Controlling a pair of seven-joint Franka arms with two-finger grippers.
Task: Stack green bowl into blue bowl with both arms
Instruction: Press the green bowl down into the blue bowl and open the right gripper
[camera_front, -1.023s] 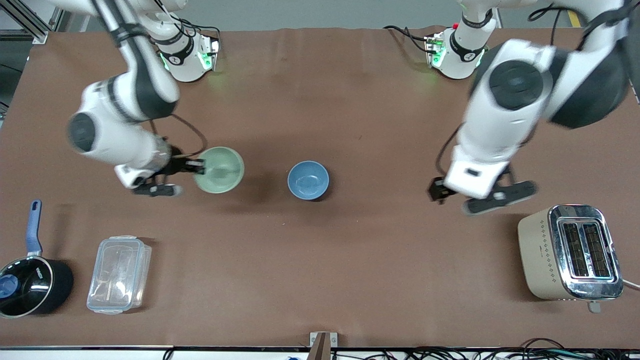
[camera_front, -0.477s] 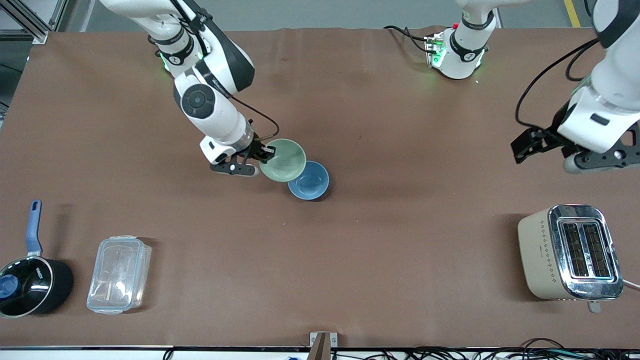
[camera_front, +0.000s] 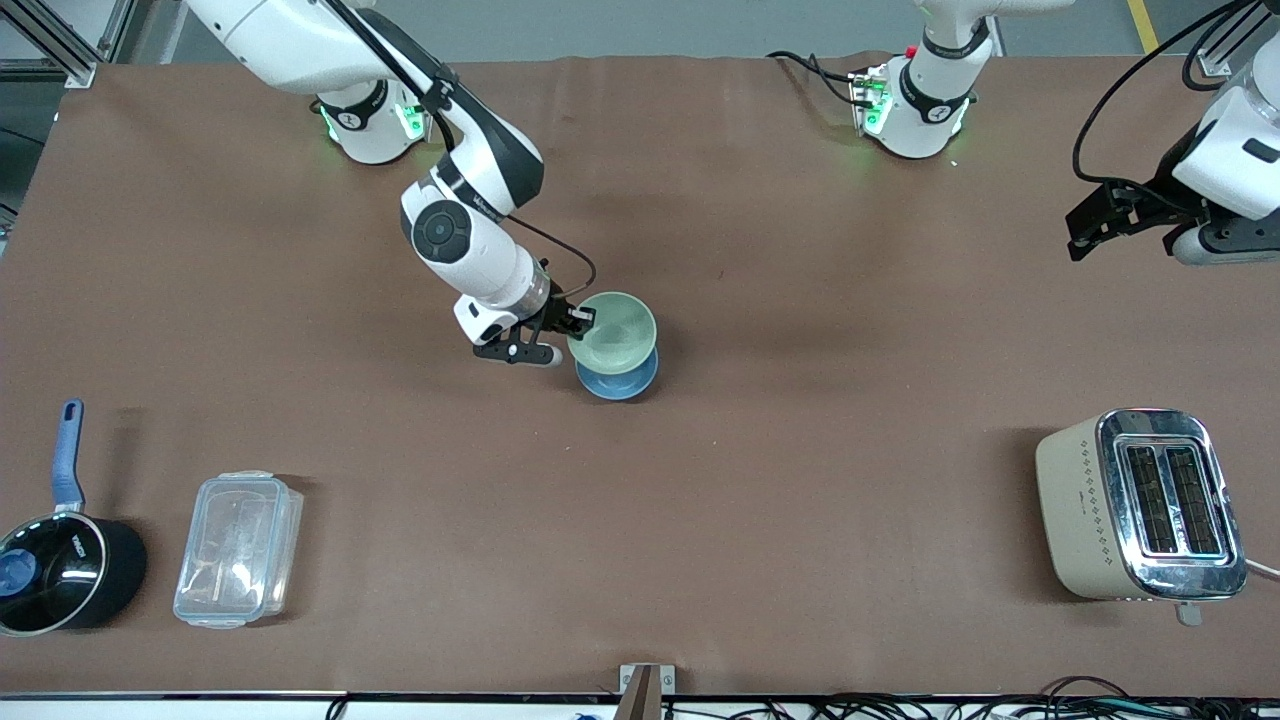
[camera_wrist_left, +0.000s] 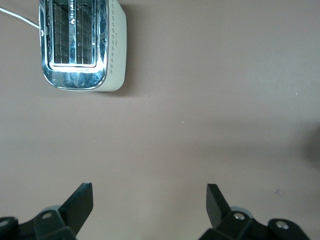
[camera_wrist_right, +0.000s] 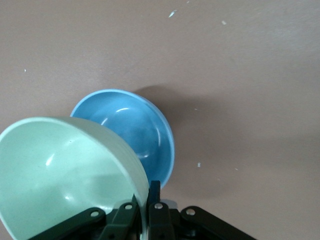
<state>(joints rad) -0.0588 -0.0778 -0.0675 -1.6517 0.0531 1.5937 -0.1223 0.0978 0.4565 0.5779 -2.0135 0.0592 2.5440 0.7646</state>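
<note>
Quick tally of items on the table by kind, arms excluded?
Bowls: 2, a pale mint-green bowl in the right gripper and a sky-blue bowl
Black saucepan, blue handle: 1
Clear plastic lidded container: 1
Beige and chrome toaster: 1
Total: 5

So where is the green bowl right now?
In the front view the green bowl is held by its rim in the right gripper, up over the blue bowl near the table's middle, not yet set in.
</note>
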